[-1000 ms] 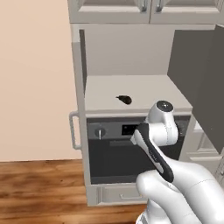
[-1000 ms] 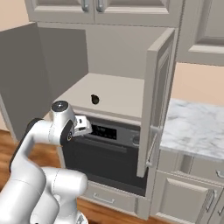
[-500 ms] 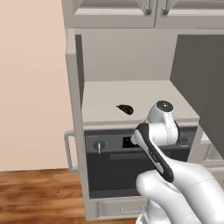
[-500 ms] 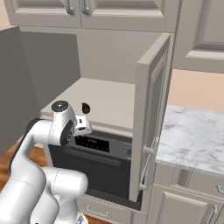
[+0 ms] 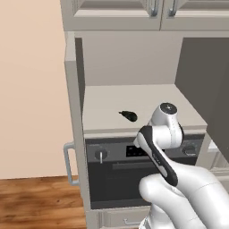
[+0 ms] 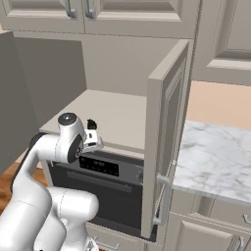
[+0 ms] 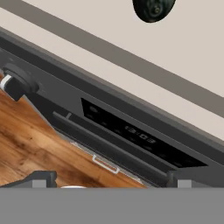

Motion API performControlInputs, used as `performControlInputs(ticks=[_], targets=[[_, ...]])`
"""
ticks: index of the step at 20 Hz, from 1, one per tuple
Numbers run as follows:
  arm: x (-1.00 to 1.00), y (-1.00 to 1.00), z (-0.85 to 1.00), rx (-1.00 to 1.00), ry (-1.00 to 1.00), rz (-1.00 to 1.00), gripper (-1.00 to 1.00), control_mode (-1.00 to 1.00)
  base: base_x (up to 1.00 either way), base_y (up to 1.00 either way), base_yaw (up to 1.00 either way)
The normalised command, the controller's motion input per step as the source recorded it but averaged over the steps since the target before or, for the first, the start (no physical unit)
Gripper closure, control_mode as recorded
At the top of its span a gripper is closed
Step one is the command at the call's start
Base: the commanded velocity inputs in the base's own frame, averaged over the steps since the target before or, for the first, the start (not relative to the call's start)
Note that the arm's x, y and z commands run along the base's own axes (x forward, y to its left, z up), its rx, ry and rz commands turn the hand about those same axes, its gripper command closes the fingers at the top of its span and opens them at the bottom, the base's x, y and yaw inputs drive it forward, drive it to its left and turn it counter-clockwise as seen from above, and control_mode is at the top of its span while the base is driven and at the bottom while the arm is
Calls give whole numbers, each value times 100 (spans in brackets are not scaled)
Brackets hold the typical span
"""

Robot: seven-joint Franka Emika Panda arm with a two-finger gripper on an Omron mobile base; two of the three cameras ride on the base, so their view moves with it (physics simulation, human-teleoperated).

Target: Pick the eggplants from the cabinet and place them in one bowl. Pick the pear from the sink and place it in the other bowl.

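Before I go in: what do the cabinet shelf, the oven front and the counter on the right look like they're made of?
Cabinet shelf: looks like matte beige painted wood or laminate, flat and without grain. Oven front: dark, smooth, probably glass and metal, with a knob and a bar handle. Counter: white stone with grey veining, likely marble.

Eggplant (image 5: 129, 116): on cabinet shelf (image 5: 107, 100), left of centre.
Oven (image 5: 116, 176): directly below shelf.
Cabinet doors (image 6: 166, 147): open at both sides.

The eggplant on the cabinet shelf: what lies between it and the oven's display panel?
In the hand view, bare shelf and its grey front edge lie between the eggplant and the oven's display panel.
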Motion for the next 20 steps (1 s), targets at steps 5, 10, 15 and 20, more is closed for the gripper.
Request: performControlInputs(ticks=[5, 10, 15, 20], targets=[[0, 0, 0, 0, 0, 0, -100, 100, 0, 0, 0], [0, 0, 0, 0, 0, 0, -100, -100, 0, 0, 0], [0, 0, 20, 0, -5, 0, -100, -100, 0, 0, 0], [7, 0, 53, 0, -10, -2, -100, -100, 0, 0, 0]])
